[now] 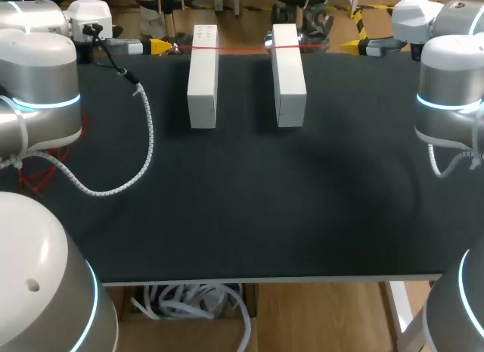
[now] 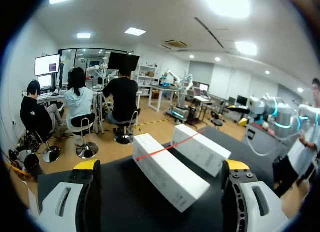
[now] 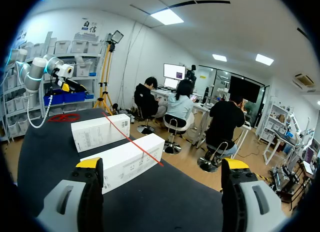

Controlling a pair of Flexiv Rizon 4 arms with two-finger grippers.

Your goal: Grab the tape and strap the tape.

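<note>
Two long white boxes, the left box (image 1: 203,76) and the right box (image 1: 288,73), lie side by side at the far end of the black table (image 1: 265,208). A thin red tape (image 1: 227,47) runs across their far ends. My left gripper (image 1: 159,45) sits open at the far left, level with the tape's left end. At the far right my right gripper (image 1: 355,44) is open too. Seen from the left wrist, the gripper (image 2: 161,166) faces the boxes with the tape (image 2: 170,144) ahead. The right gripper (image 3: 162,164) faces the tape (image 3: 132,141) from the other side.
A white spiral-wrapped cable (image 1: 144,155) loops over the table's left part from my left arm. Red wire (image 1: 30,178) lies at the left edge. The table's front edge (image 1: 265,278) runs below the open dark surface.
</note>
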